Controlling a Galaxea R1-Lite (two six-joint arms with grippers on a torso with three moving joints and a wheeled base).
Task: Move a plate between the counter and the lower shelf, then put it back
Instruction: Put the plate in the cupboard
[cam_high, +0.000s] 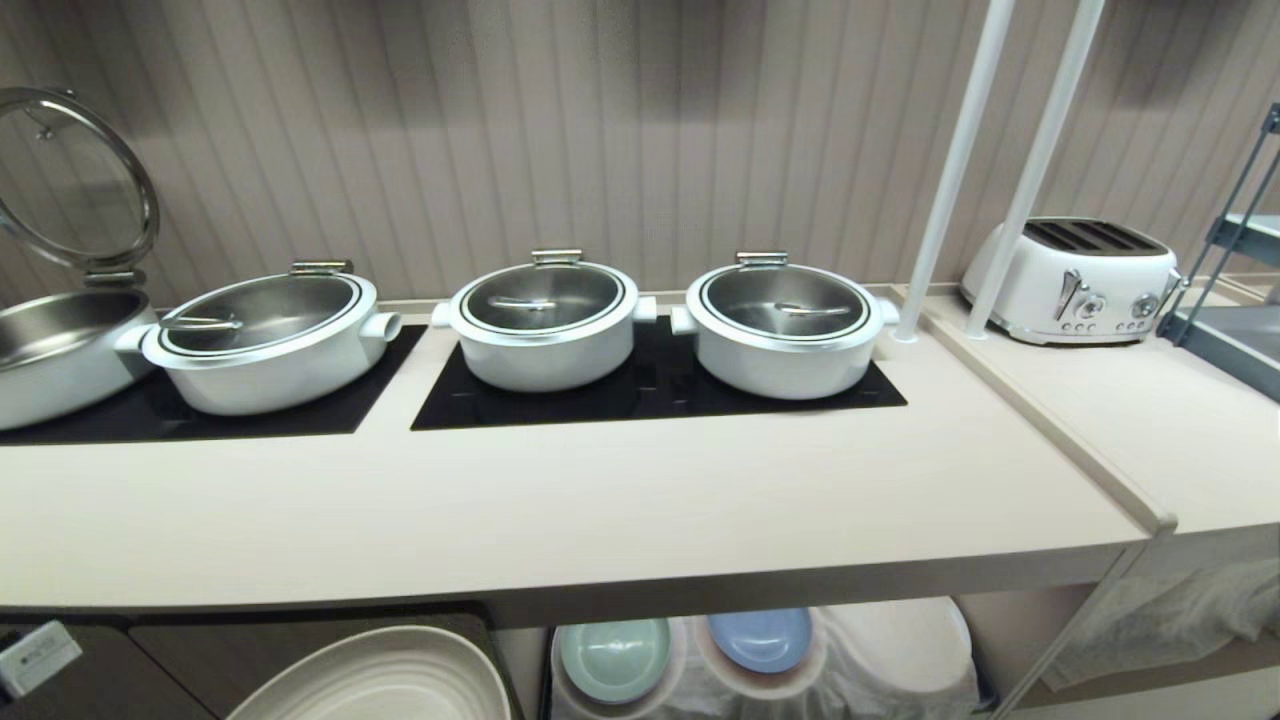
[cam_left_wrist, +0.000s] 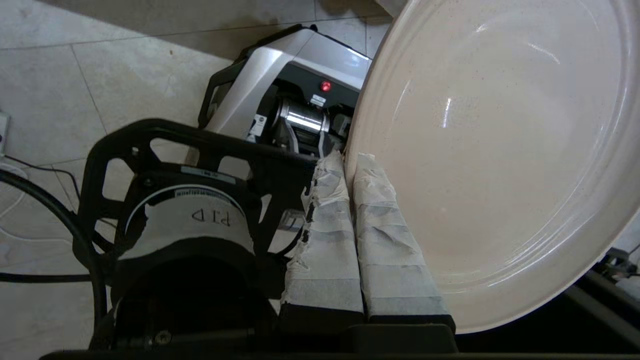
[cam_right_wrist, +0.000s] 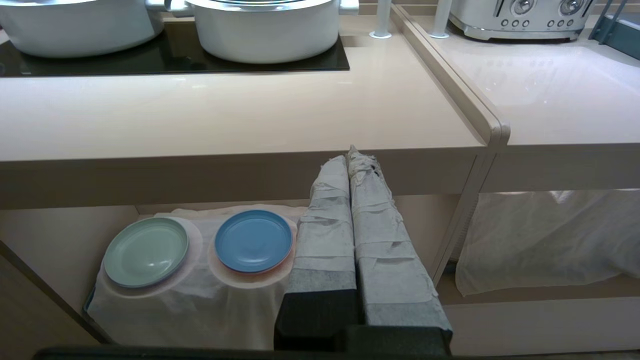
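From the head the cream plate (cam_high: 385, 680) shows low, below the counter (cam_high: 560, 520); the left wrist shows the left gripper (cam_left_wrist: 350, 160) clamped on its glossy rim; the right wrist shows the right gripper (cam_right_wrist: 352, 155) pressed together, empty.

left end effector (cam_left_wrist: 348, 165): clamped, fingers pressed together | right end effector (cam_right_wrist: 350, 160): parked, fingers together

One marking is legible: the characters "PJD", seen upside down, are printed on a white label (cam_left_wrist: 192, 220) fixed to the robot's black frame. No other text can be read.
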